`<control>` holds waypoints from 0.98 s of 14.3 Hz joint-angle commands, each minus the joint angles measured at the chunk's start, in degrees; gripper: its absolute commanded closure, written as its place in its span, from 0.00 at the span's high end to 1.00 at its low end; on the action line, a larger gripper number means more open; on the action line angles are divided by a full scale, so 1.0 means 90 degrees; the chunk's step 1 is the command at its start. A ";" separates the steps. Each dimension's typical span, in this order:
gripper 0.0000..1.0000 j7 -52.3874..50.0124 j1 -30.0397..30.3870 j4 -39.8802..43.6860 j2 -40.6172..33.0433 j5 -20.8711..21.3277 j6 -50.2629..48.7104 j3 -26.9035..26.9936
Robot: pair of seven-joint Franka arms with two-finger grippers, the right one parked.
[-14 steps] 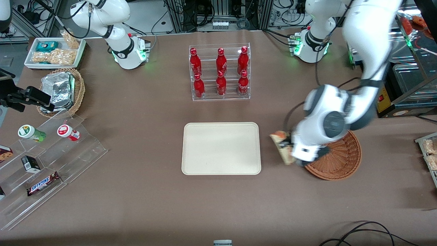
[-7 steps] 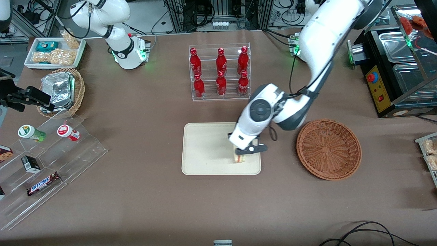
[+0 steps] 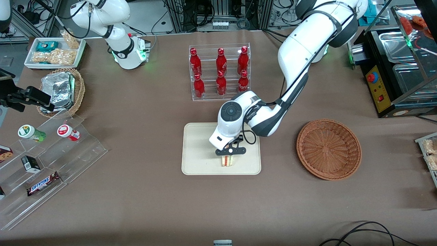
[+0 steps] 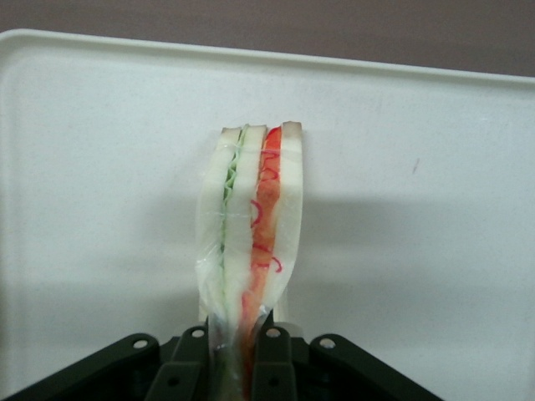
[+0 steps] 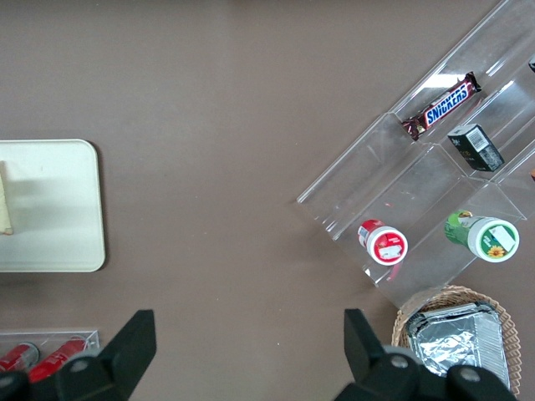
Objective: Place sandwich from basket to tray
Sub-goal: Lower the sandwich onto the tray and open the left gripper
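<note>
The sandwich (image 3: 227, 161) is a wrapped wedge of pale bread with green and red-orange layers. My left gripper (image 3: 229, 152) is shut on its end farther from the front camera and holds it level, low over the cream tray (image 3: 201, 150), near the tray's edge nearest the front camera. I cannot tell whether it touches the tray. In the left wrist view the fingers (image 4: 276, 351) pinch the sandwich (image 4: 251, 209) over the tray (image 4: 100, 167), with the gripper (image 4: 238, 338) around the wrap. The reddish-brown basket (image 3: 328, 149) stands empty beside the tray, toward the working arm's end.
A clear rack of red bottles (image 3: 220, 72) stands farther from the front camera than the tray. A clear stepped stand with snacks (image 3: 44, 160), a tan basket with a foil package (image 3: 61, 90) and a white snack tray (image 3: 54, 52) lie toward the parked arm's end.
My gripper carried the sandwich from beside the basket across to the tray, then farther over the tray toward the parked arm's end and lower. The basket now shows empty.
</note>
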 commanded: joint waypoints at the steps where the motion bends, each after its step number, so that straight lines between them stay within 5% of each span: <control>1: 1.00 -0.0126 -0.0079 0.0249 0.0030 0.0120 -0.0111 0.0056; 7: 1.00 -0.0009 -0.0020 -0.0091 -0.1529 0.0100 -0.1661 0.0085; 14: 1.00 0.0587 0.1267 -0.1908 -0.3300 -0.0241 -0.1693 0.0163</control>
